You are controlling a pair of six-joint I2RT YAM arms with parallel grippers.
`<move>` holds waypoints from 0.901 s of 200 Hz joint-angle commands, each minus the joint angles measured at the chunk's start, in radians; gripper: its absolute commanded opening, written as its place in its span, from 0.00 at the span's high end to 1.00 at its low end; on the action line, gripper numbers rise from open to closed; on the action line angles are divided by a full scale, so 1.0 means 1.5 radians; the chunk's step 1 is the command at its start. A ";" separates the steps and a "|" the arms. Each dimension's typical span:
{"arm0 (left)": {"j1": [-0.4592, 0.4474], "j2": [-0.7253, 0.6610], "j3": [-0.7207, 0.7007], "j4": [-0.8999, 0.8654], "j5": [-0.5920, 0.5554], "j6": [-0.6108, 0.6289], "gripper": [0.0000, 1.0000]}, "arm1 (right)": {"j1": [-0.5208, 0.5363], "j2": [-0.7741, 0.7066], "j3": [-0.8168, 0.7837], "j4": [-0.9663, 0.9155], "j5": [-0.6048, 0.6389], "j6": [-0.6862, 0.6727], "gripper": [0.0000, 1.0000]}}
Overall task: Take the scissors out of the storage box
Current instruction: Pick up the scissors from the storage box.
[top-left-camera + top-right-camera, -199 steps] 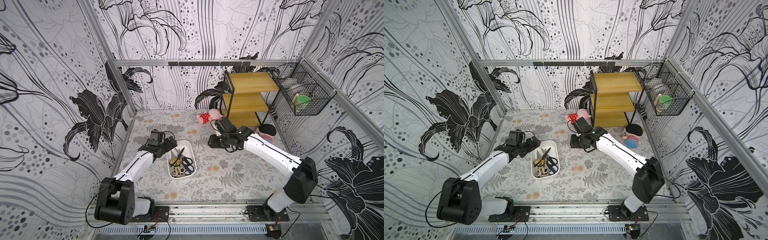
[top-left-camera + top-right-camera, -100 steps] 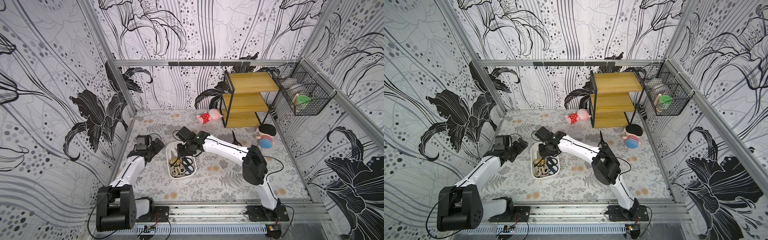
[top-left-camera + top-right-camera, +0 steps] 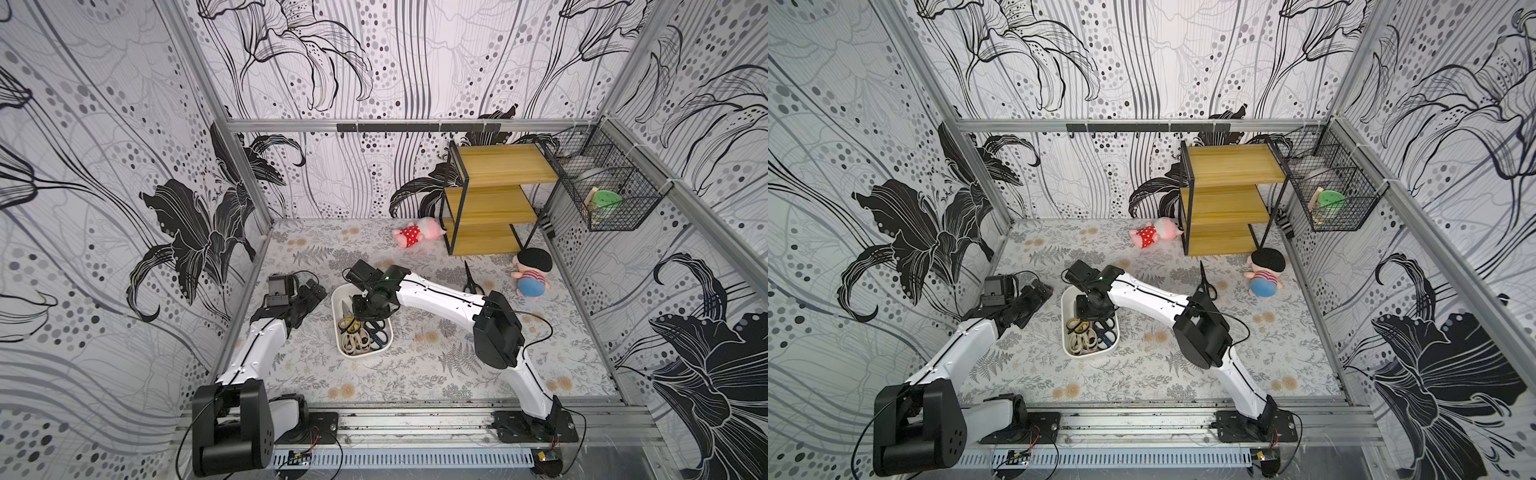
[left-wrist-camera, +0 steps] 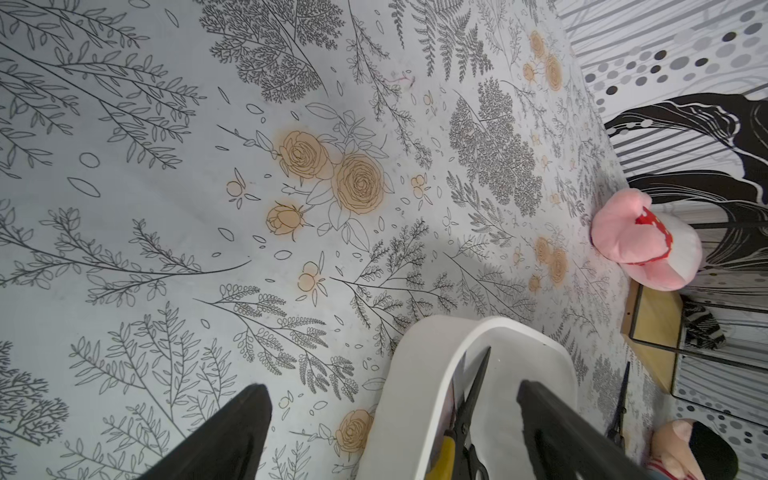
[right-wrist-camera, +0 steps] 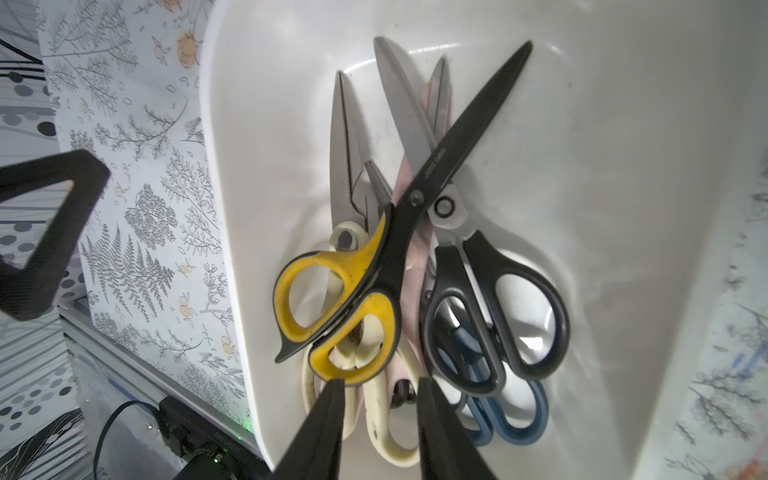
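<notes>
The scissors (image 5: 415,199) lie heaped in the storage box (image 3: 361,353), which sits on the flowered bench (image 3: 415,374) between the two arms. In the right wrist view a yellow-and-black pair (image 5: 365,282) lies on top, its dark blades slanting across the steel blades of the others. A black-handled pair (image 5: 494,299) lies beside it, over blue handles (image 5: 515,419), with cream handles (image 5: 386,419) and a pinkish pair underneath.

The right pincer (image 5: 380,380) points down into the box, right over the handles. Its fingers stand a narrow gap apart, the tips at the yellow loop. Whether they touch or have hold of anything cannot be told.

The left pincer (image 3: 313,293) is spread wide and carries nothing. It hangs just beside the far left corner of the box, clear of its wall.

One more black pair (image 3: 469,280) lies closed on the bench well apart from the box, between the right arm and a black-haired doll (image 3: 532,272), in front of the wooden shelf (image 3: 498,166). A pink plush toy (image 3: 417,232) lies near the shelf's foot, and a wire basket (image 3: 606,199) hangs on the side wall
</notes>
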 commanded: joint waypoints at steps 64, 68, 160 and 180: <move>0.005 -0.074 -0.010 -0.027 0.000 0.008 0.03 | 0.002 0.085 0.082 -0.055 -0.053 -0.002 0.66; 0.005 -0.074 -0.011 -0.030 -0.001 0.009 0.03 | 0.002 0.089 0.087 -0.058 -0.052 -0.002 0.66; 0.005 -0.085 -0.004 -0.040 0.002 0.011 0.03 | 0.002 0.121 0.102 -0.079 -0.029 -0.004 0.72; 0.005 -0.085 0.001 -0.039 0.002 0.011 0.03 | 0.002 0.131 0.120 -0.092 -0.020 -0.010 0.72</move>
